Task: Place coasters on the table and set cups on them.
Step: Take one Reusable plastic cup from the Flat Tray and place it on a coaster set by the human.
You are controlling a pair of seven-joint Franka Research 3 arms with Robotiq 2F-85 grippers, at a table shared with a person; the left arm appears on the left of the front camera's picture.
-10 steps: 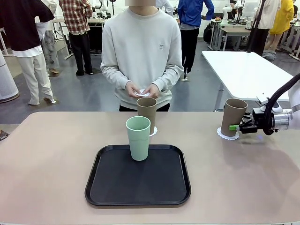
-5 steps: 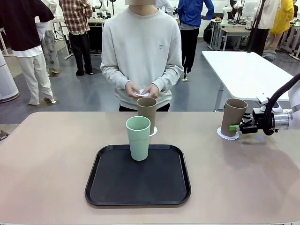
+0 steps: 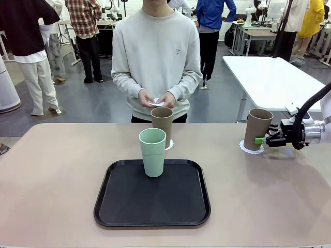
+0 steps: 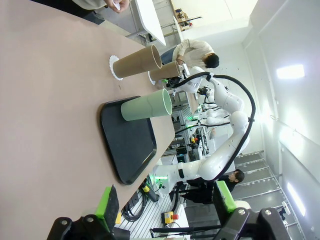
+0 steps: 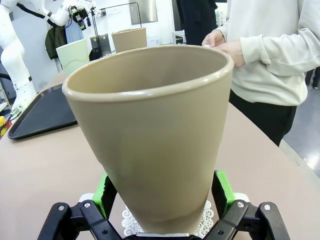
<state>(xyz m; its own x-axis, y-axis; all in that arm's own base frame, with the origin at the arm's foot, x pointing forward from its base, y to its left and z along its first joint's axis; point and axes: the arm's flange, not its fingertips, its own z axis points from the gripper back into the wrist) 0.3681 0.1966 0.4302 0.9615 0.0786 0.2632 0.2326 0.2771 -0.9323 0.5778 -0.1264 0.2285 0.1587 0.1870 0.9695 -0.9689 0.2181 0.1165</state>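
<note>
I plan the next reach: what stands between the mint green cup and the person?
In the front view, a brown cup on a white coaster stands there, just past the far edge of the black tray.

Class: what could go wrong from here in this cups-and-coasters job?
1. The open right claw straddles the right brown cup on its coaster; a skewed pull-back could tip it or drag it off.
2. The green cup on the black tray stands in front of the middle brown cup; overshooting might knock that one.
3. The third coaster is in the person's hands; moved now, the green cup would land on bare table.
</note>
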